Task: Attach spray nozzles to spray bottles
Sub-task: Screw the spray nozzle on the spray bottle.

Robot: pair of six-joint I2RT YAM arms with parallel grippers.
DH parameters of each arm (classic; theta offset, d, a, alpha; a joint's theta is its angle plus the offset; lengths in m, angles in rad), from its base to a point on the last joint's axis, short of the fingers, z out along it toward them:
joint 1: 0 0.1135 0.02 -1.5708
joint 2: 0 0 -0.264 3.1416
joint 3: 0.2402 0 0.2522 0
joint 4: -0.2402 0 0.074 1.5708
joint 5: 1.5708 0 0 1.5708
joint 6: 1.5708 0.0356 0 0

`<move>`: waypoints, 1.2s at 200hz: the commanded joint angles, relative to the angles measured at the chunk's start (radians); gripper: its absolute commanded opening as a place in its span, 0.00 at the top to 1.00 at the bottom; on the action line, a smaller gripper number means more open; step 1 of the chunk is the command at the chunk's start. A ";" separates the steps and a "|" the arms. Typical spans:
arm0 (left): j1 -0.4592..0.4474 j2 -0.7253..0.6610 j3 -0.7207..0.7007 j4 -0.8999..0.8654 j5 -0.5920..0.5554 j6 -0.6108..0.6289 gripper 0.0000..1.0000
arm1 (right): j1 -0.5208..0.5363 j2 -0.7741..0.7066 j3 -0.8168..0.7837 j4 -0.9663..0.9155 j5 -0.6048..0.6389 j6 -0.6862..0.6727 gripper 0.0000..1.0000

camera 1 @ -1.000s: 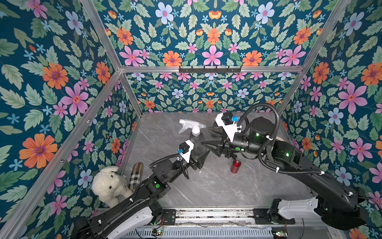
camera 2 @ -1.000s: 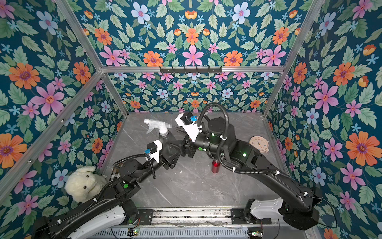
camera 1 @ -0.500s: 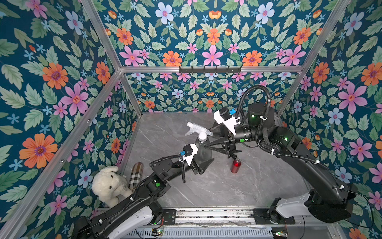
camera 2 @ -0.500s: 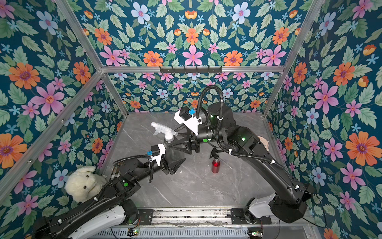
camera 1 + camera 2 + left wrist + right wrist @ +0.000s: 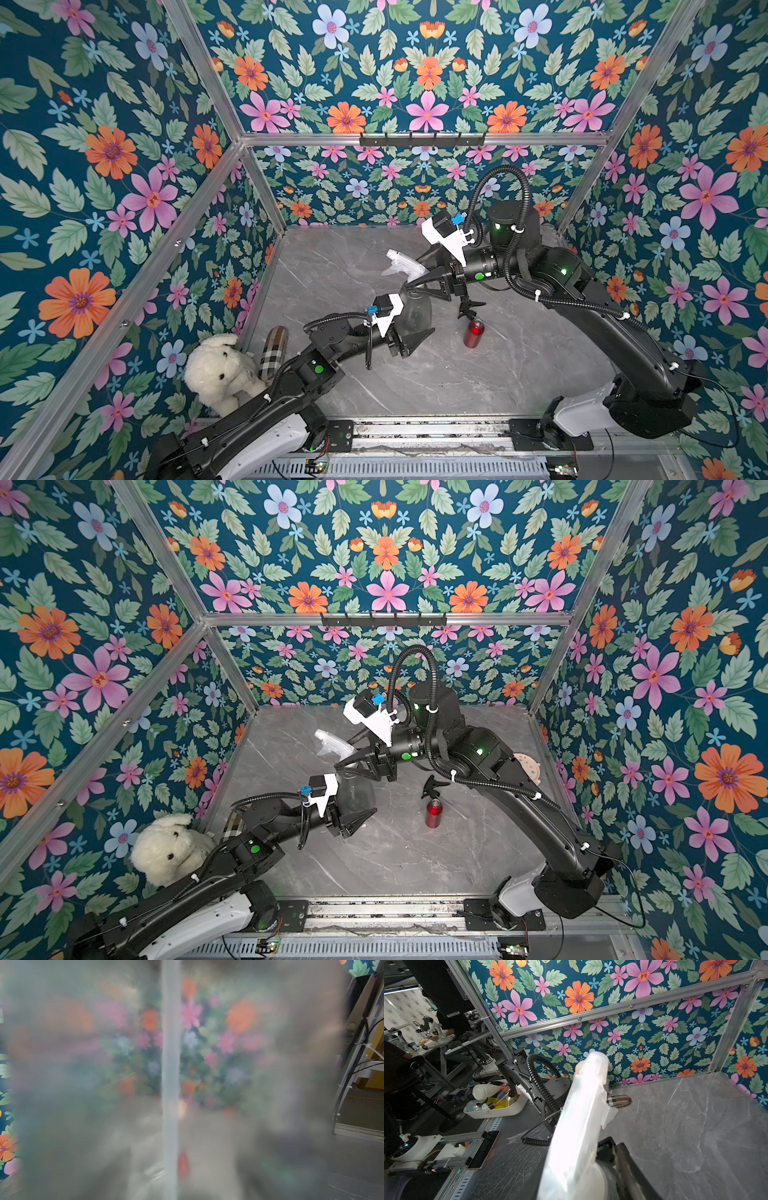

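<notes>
The clear nozzle (image 5: 401, 264) sat on top of the smoky-grey bottle (image 5: 415, 308), spout aimed toward the far left corner. The little red bottle (image 5: 473, 332) stood upright, uncapped, with the black nozzle (image 5: 468, 308) lying just behind it.

Blurred smoky bottle (image 5: 83, 1084) filling the frame — pale dip tube (image 5: 170, 1064) down its middle, floral wall (image 5: 361, 968) beyond
</notes>
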 commanded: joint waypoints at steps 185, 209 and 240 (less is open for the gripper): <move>-0.012 0.090 0.057 0.022 -0.579 0.038 1.00 | 0.333 0.152 -0.132 0.221 0.939 0.348 0.67; -0.011 0.072 0.040 0.023 -0.577 0.029 1.00 | 0.318 0.053 -0.169 0.263 0.837 0.222 0.45; -0.011 0.057 0.030 0.025 -0.543 0.013 1.00 | 0.266 -0.092 -0.192 0.218 0.626 0.147 0.31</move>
